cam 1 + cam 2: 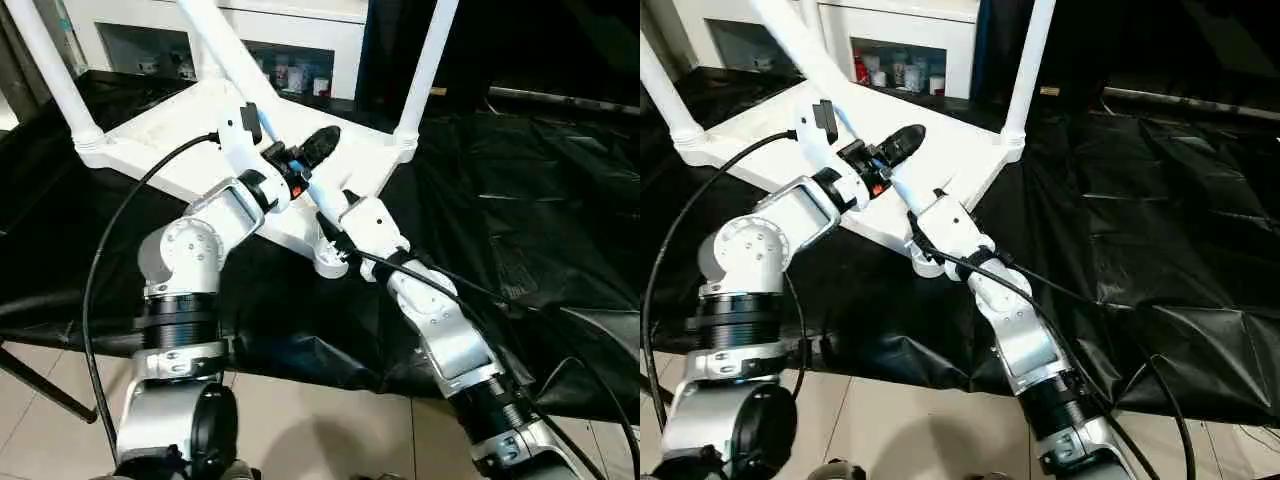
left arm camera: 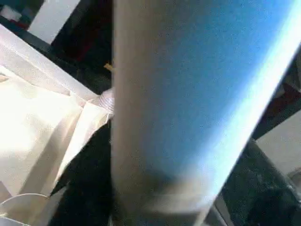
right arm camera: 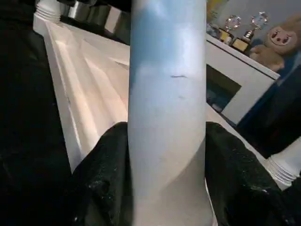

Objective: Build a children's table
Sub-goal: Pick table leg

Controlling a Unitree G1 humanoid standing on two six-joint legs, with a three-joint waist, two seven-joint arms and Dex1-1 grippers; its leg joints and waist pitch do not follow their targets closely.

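The children's table lies upside down on a black cloth, its white ribbed top (image 1: pixel 185 150) facing up. One white leg (image 1: pixel 50 70) stands in the far left socket and another leg (image 1: pixel 425 70) in the far right socket. A third leg (image 1: pixel 215 40) is held clear of the near corner socket (image 1: pixel 330 262), slanting up toward the back left. My left gripper (image 1: pixel 312 150) is shut on this leg partway up, the tube (image 2: pixel 188 94) pressed between its dark fingers (image 2: pixel 80 188). My right gripper (image 1: pixel 326 218) is shut on the same leg (image 3: pixel 167 117) just above the socket.
A white cabinet (image 1: pixel 290 40) with glass-fronted shelves stands behind the table. The black cloth (image 1: pixel 520 200) spreads wide to the right and hangs over the front edge above a tiled floor (image 1: pixel 320 420). Black cables (image 1: pixel 100 260) loop off both forearms. Trophies and a plush toy (image 3: pixel 282 35) sit on the cabinet.
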